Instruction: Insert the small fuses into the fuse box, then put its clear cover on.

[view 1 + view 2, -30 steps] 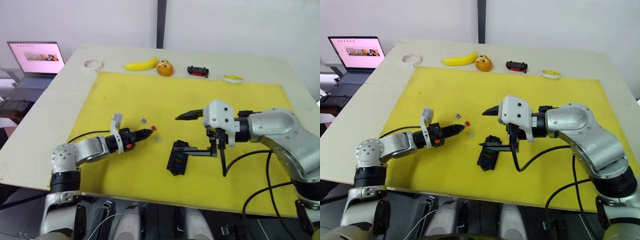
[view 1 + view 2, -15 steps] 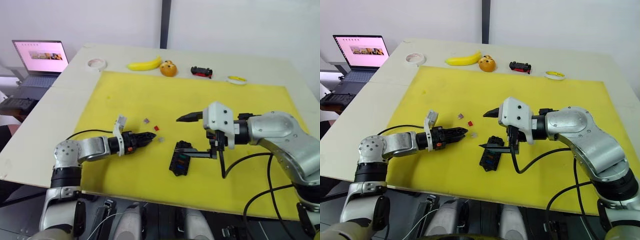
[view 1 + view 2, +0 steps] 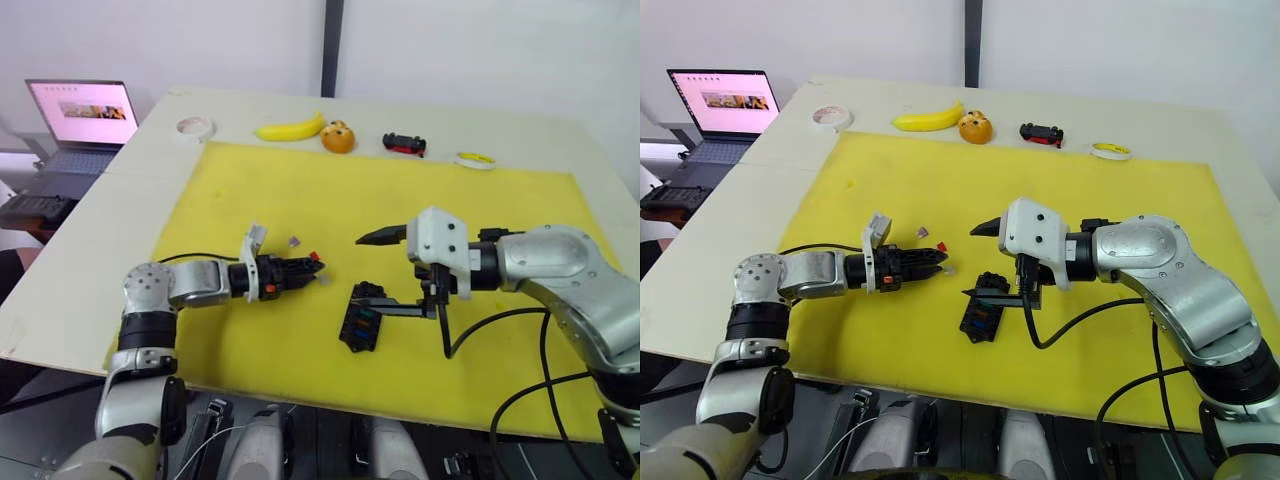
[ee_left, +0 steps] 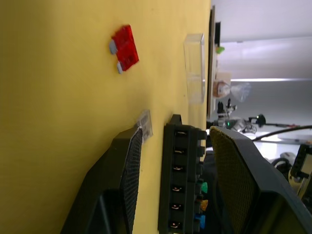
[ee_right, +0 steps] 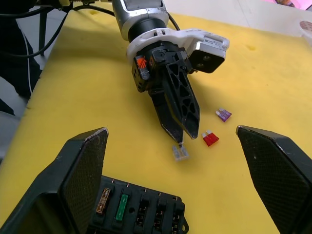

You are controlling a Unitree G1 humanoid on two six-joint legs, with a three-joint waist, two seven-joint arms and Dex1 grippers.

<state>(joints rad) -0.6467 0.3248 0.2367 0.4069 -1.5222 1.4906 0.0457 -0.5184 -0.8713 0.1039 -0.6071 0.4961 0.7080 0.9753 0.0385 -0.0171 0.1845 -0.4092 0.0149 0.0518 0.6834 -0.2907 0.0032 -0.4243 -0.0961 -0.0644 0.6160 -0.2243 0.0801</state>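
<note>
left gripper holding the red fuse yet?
No. The red fuse lies on the mat, apart from the left gripper, whose tips touch a clear fuse.

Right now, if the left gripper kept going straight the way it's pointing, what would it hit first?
Most likely the clear fuse lying on the yellow mat just past the tips of the left gripper. Beyond it sits the fuse box, though depth is hard to judge.
</note>
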